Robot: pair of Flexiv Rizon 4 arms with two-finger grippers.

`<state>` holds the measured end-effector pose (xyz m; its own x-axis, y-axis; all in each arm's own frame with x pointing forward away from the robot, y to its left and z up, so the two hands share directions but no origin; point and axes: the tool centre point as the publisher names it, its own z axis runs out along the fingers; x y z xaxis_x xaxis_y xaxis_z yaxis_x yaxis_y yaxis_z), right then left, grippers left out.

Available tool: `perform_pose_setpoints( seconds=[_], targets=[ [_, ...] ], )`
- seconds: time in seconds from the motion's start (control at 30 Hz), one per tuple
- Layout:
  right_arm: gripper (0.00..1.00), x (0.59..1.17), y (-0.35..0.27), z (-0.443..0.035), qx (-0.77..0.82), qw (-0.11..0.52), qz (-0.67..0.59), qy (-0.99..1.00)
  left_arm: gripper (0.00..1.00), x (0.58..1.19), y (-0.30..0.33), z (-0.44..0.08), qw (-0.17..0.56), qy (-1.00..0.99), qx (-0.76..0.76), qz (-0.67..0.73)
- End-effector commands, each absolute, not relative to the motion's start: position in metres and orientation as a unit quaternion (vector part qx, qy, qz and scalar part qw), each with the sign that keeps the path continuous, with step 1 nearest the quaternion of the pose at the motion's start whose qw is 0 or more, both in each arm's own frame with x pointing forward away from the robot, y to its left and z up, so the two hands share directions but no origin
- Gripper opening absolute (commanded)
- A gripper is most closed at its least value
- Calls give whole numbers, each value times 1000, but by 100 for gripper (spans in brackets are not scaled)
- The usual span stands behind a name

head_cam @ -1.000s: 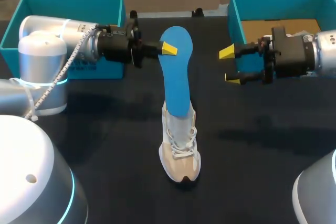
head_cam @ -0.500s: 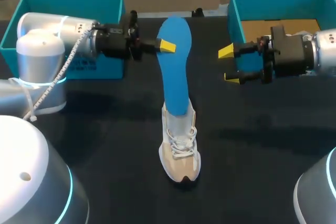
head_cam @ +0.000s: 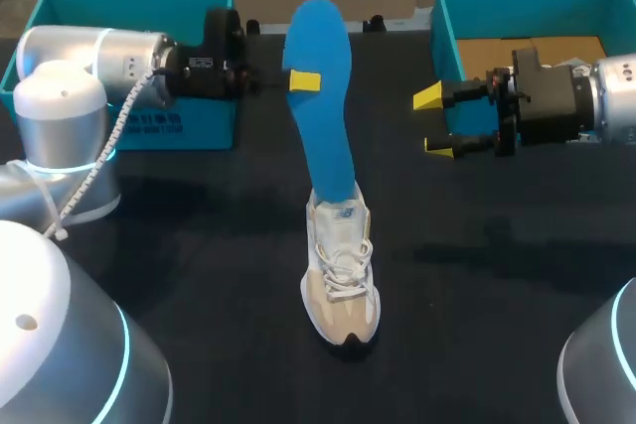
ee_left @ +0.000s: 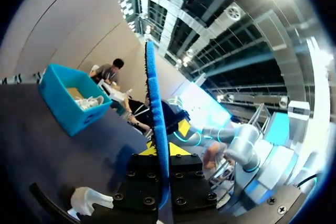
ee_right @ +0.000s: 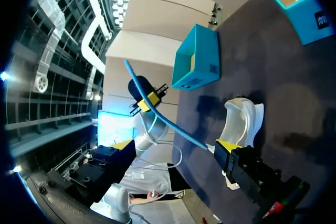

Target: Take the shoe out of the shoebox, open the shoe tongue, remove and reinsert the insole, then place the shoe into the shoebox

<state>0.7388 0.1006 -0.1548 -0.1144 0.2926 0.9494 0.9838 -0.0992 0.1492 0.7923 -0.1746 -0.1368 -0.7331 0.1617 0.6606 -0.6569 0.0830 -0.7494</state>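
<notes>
A: While your left gripper [head_cam: 301,80] pinched the blue insole [head_cam: 320,106] near its upper end, where was the shoe?

B: Your shoe [head_cam: 340,280] stood on the dark table [head_cam: 199,265] at the lower middle of the frame, toe toward the bottom edge, outside both boxes. The insole rose from its opening, leaning toward the upper left.

A: And your right gripper [head_cam: 434,123]?

B: It hung right of centre, yellow tips spread, nothing between them, well apart from the insole. Your right arm crossed the front wall of the teal shoebox [head_cam: 517,7] at the upper right, which had brown cardboard [head_cam: 497,50] inside.

A: What blocked your view?

B: The insole hid one left fingertip from the head camera, and your left arm covered part of the second teal box [head_cam: 129,12] at the upper left. From the left wrist you saw the insole edge-on between the fingers.
</notes>
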Motion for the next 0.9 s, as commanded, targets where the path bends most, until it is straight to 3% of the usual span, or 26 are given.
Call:
perform_pose_setpoints(
  seconds=[0.03,0.37,0.9],
  targets=[
    [100,740,103,-155,-562,357,-484,-568,0,789,-172,-132,255,-688,133,667],
    [100,740,103,-155,-562,357,-484,-568,0,786,-171,-138,86,-724,37,683],
    [100,740,103,-155,-562,357,-484,-568,0,788,-170,-137,88,-719,53,688]
  ],
)
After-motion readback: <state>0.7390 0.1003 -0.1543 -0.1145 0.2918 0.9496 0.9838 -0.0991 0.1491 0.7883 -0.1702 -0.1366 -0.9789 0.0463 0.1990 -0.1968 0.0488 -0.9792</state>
